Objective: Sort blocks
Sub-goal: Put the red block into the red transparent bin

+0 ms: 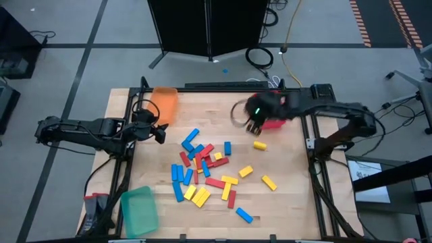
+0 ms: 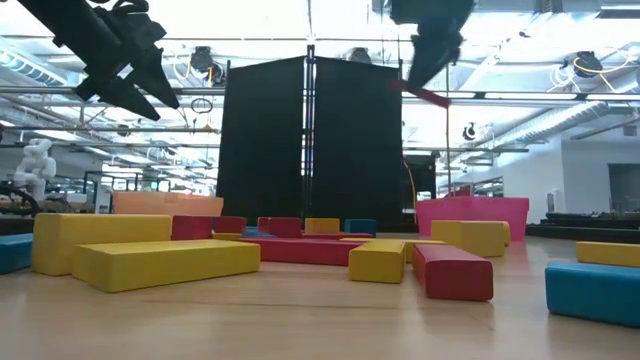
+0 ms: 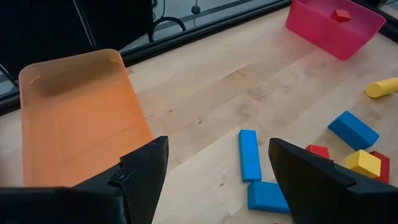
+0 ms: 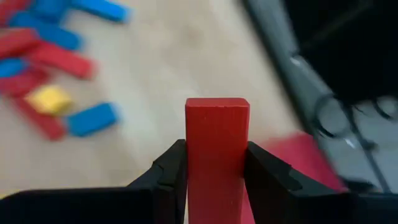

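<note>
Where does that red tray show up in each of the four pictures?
High view: red tray near the table's far edge, mostly hidden under the right gripper.
Low view: right of centre, at the back.
Left wrist view: top right corner.
Right wrist view: red blur beyond the held red block.
Shared landmark: the block pile.

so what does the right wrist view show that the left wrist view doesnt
Only the right wrist view shows the right gripper shut on a red block, standing between its fingers.

Only the left wrist view shows the orange tray, a red block lying inside the red tray, and the left gripper open and empty above the table.

Both show the wooden table and scattered red, blue and yellow blocks. A red patch near the held block in the right wrist view may be the red tray, but it is too blurred to tell.
</note>
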`<move>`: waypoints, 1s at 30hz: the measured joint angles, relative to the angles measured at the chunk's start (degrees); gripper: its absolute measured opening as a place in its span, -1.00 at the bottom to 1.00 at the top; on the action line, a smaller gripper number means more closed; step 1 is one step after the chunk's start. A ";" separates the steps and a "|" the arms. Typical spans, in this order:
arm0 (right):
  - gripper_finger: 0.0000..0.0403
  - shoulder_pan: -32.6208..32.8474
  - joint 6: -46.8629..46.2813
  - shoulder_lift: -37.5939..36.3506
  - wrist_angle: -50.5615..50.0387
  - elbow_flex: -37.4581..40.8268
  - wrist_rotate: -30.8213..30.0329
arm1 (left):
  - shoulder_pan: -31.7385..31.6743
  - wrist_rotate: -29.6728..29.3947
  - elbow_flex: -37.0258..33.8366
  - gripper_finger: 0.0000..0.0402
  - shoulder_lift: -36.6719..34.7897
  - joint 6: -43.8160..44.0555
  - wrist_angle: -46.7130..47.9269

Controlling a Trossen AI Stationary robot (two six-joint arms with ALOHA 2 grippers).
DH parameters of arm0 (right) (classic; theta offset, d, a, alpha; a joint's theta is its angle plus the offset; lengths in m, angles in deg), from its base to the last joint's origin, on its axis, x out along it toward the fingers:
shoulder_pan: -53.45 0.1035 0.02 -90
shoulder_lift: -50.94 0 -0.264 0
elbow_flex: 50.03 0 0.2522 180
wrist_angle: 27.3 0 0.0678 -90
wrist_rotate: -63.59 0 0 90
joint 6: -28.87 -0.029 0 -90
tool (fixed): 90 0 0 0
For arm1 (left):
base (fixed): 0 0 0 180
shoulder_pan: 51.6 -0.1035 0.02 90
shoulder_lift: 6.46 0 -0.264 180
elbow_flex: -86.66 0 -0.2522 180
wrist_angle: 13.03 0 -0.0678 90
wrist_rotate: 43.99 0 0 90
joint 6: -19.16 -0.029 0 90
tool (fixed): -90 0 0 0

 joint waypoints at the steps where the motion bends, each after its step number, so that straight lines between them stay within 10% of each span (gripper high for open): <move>1: -0.47 -2.56 0.68 -1.18 -1.18 0.00 0.01 | 0.00 0.00 0.00 0.42 0.00 0.00 -0.18; 14: -0.47 -34.05 7.88 -3.70 6.74 6.80 11.06 | 0.00 -0.22 0.00 0.42 -0.02 1.55 -0.40; 30: -0.47 -37.68 3.18 1.85 20.56 25.39 14.51 | -0.02 -0.88 0.00 0.42 -0.02 1.55 -0.17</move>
